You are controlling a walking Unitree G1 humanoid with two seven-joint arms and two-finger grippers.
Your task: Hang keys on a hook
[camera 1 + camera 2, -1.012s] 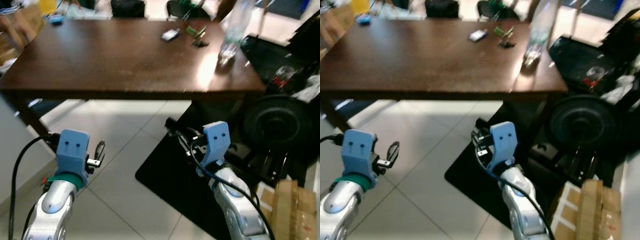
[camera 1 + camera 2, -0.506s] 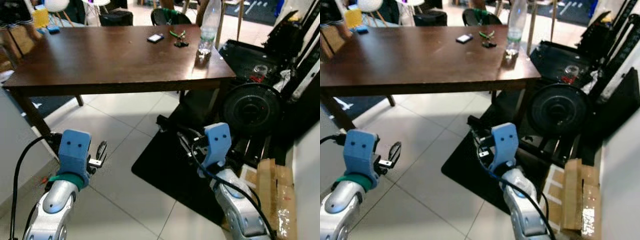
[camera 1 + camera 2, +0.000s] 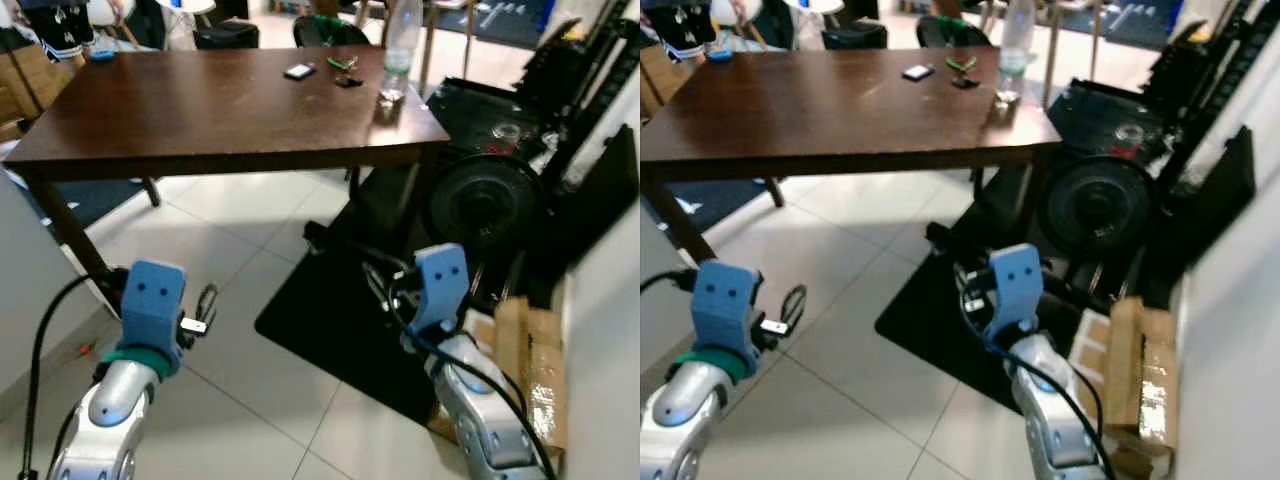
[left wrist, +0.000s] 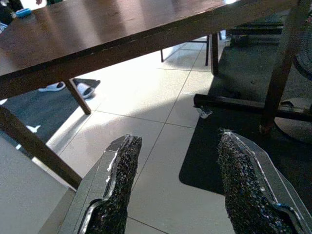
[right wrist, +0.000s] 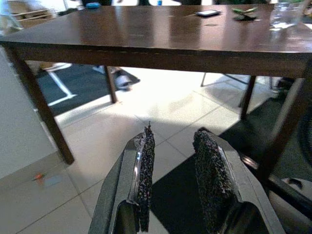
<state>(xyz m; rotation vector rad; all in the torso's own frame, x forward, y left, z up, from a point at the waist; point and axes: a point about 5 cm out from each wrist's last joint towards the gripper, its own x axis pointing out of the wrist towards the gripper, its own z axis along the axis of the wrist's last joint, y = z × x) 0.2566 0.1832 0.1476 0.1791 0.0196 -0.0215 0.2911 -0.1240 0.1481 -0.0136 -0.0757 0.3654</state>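
The robot stands back from a dark wooden tabletop (image 3: 200,110), both arms raised over the floor. The left hand (image 4: 178,187) is open and empty; the right hand (image 5: 175,178) is slightly parted and empty. A small dark bunch, possibly the keys (image 3: 346,72), lies at the far edge beside a water bottle (image 3: 397,45). A careless reach could topple the bottle.

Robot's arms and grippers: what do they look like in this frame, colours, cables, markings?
Both arms are silver with rounded shells. Each wrist carries a light-blue block with two small dark dots. The left arm has a green ring below its block and a black cable looping off its side; black cables run along the right arm too. The left gripper and right gripper have black, rough-textured fingers backed by grey metal.
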